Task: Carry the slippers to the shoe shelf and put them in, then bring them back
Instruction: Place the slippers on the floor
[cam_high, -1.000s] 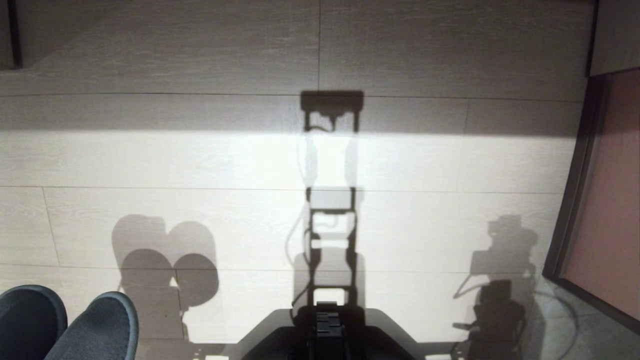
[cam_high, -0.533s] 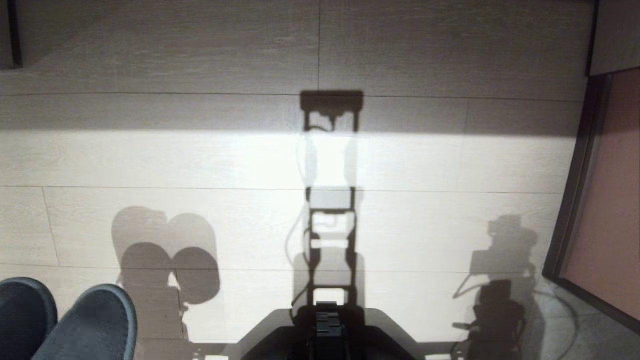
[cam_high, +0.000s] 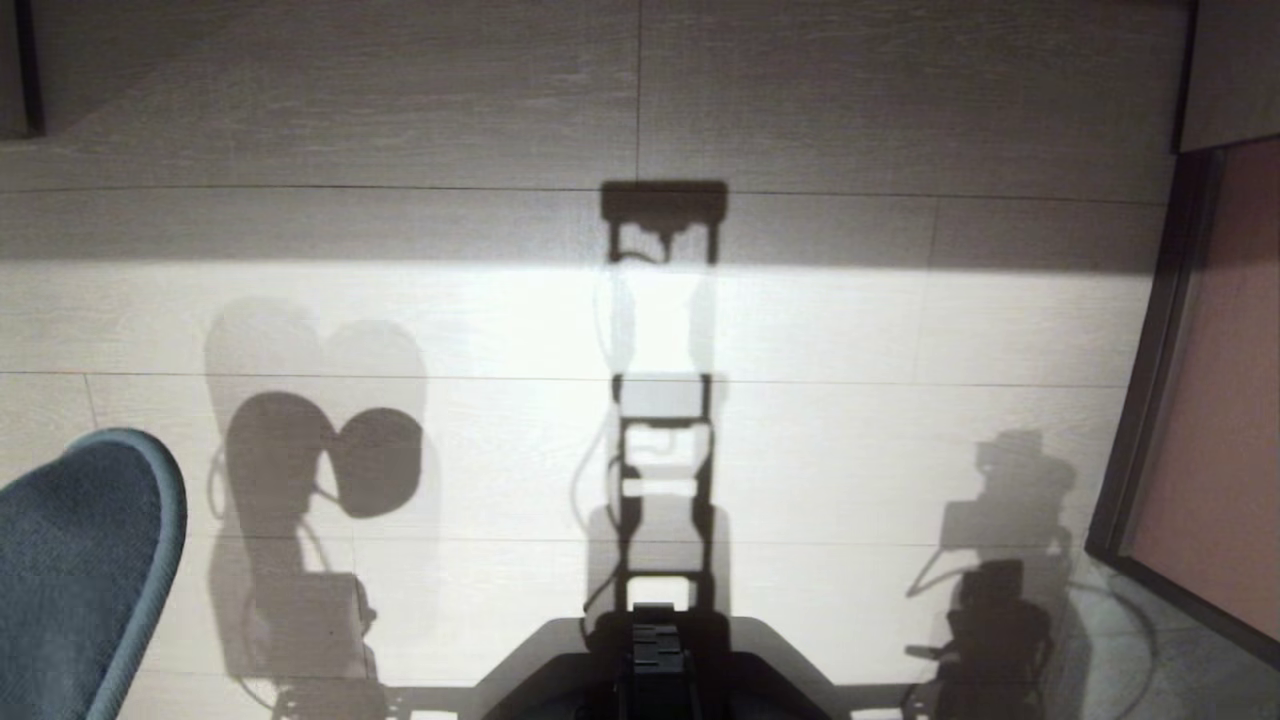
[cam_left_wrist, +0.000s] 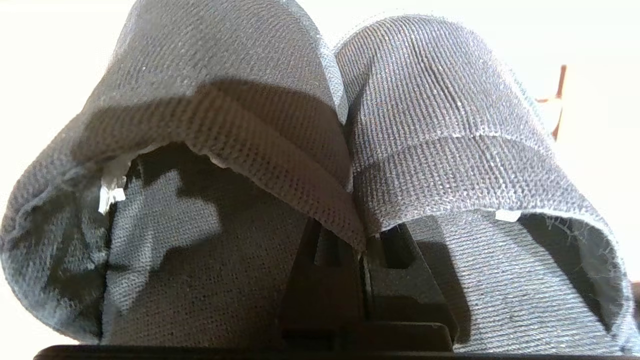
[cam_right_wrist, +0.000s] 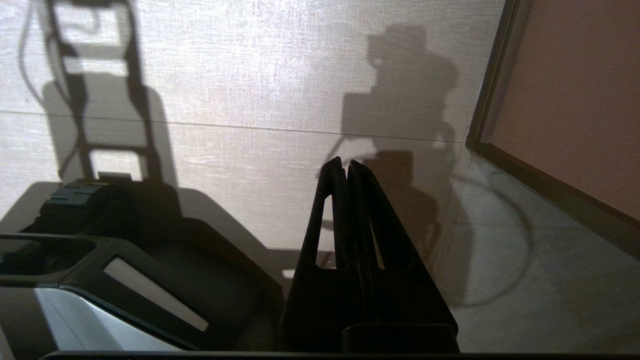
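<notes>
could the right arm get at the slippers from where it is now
Probably not easily. The slippers are clamped in the left gripper at the robot's far left, while the right gripper hangs shut, low at the right over bare floor.

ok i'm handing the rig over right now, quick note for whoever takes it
Left gripper: shut on the slippers, pinching both together at their inner edges, off the floor; one slipper shows at the head view's lower left.
Right gripper: shut, empty, parked low beside the base.
Done: the pair is picked up.
Left: the shoe shelf is not in view, so I can't tell which leg of the trip this is; locate it before going on.
</notes>
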